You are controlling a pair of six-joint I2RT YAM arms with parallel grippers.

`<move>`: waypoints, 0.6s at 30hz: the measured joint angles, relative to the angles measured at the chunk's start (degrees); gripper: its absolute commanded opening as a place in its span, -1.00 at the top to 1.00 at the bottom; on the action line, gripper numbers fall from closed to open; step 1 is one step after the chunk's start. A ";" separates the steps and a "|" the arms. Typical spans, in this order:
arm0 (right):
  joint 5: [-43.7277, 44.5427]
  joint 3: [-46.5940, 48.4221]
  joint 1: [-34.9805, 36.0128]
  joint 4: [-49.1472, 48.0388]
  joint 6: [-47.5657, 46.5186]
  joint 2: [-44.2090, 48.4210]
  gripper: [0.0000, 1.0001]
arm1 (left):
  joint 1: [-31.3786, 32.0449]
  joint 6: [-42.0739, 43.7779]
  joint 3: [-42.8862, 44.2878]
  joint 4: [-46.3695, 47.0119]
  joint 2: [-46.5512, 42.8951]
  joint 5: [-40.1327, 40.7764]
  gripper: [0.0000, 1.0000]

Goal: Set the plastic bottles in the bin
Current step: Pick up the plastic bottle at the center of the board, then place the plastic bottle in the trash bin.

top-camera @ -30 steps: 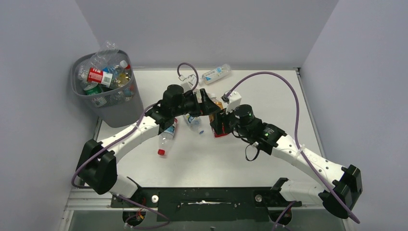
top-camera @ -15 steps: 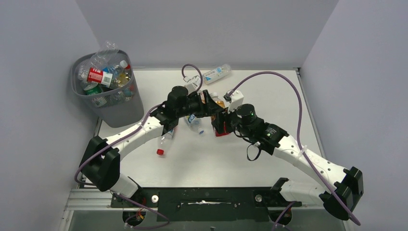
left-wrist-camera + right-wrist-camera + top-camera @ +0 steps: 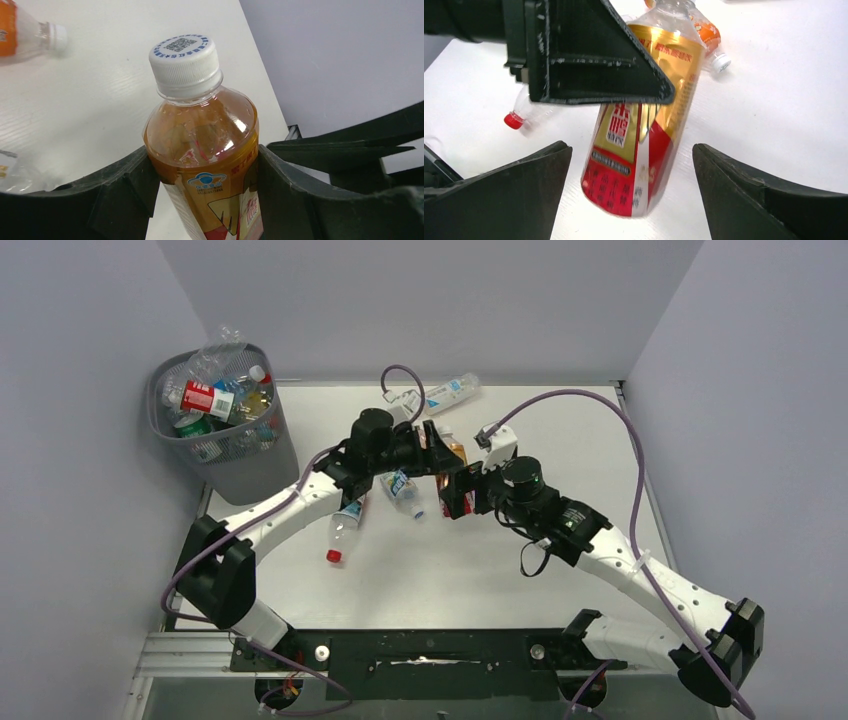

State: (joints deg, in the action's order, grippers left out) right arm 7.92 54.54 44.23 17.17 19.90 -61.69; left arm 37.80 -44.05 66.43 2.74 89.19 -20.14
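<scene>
An amber plastic bottle [image 3: 205,135] with a white cap and a red-and-gold label [image 3: 639,145] hangs tilted above the table's middle [image 3: 452,483]. My left gripper [image 3: 202,155] is shut on its shoulder, both fingers pressed against it. One left finger [image 3: 589,55] crosses the top of the right wrist view. My right gripper [image 3: 631,147] stands open around the bottle's lower end, with a gap on each side. The bin [image 3: 240,465], a dark grey mesh basket at the far left, holds several bottles [image 3: 215,395].
On the table lie a clear bottle with a red cap [image 3: 343,530], a clear blue-labelled bottle [image 3: 403,490], another bottle by the back wall [image 3: 445,393], and an orange-labelled bottle [image 3: 706,30] just beyond the held one. Both arms meet at mid-table.
My left gripper has closed on the amber bottle's shoulder. My right gripper, shut on the bottle's lower part before, has opened and let go.
</scene>
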 measured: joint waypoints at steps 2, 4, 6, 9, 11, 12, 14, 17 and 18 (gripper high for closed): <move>-0.02 0.00 0.00 0.00 0.04 1.07 -0.97 | -1.29 1.07 0.68 -1.33 0.04 -0.09 0.47; -0.02 0.00 0.00 0.04 0.09 1.90 -0.98 | -3.15 1.97 1.64 -2.60 0.04 -0.13 0.48; -0.02 0.00 0.00 0.09 0.20 2.38 -0.99 | -5.18 2.84 2.75 -3.69 0.04 -0.17 0.48; -0.02 -0.17 0.00 0.07 0.44 3.10 -1.00 | -9.05 4.57 5.46 -6.05 0.04 -0.11 0.48; 0.00 -0.68 0.00 0.07 0.68 3.61 -1.00 | -11.63 6.14 7.87 -8.11 0.04 0.09 0.48; 0.00 -1.09 0.00 0.07 0.94 3.85 -1.00 | -12.98 7.13 9.38 -9.31 0.04 0.24 0.48; 0.00 -1.84 0.00 0.11 1.36 4.11 -1.00 | -15.80 9.01 12.66 -11.76 0.04 0.72 0.48; -0.09 -2.95 0.00 0.11 1.79 4.13 -0.99 | -20.96 11.54 17.75 -14.64 0.04 1.20 0.47; -0.17 -3.21 0.00 0.17 1.97 4.13 -0.99 | -23.15 12.15 19.32 -15.19 0.00 1.40 0.48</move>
State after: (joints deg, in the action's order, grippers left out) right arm 7.75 51.33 44.23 17.34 21.87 -57.56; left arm 14.66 -31.90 85.76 -12.45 89.19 -18.74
